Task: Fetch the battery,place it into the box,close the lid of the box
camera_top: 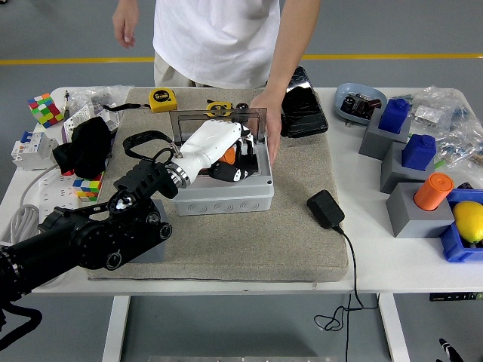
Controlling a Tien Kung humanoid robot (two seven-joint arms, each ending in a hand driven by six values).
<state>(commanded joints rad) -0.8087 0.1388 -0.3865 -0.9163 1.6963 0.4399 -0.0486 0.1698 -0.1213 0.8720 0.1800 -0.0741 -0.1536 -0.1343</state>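
The left hand, white with black fingers, is reached into the open grey box. Its fingers are curled around an orange battery, and the battery is held inside the box, near its back wall. Only a small orange part of the battery can be seen under the hand. The clear lid of the box is stood up at the back, just behind the hand. The black left arm is stretched in from the lower left corner, over the near left part of the table.

The right side of the box is touched by a person's hand, and the box is steadied there. The person, in a white shirt, is stood at the far side of the table. The person's other hand is held up in the air, away from everything.

The box is set on a grey mat on the white table. Two yellow tape measures are seen behind the box. A black power adapter with a cord is laid on the mat, to the right of the box. A colourful puzzle cube is placed near the far left edge. At the far right, an orange cylinder is stood in a grey holder, and blue blocks are set on other grey holders. A yellow lemon is placed in a blue tray at the right edge.
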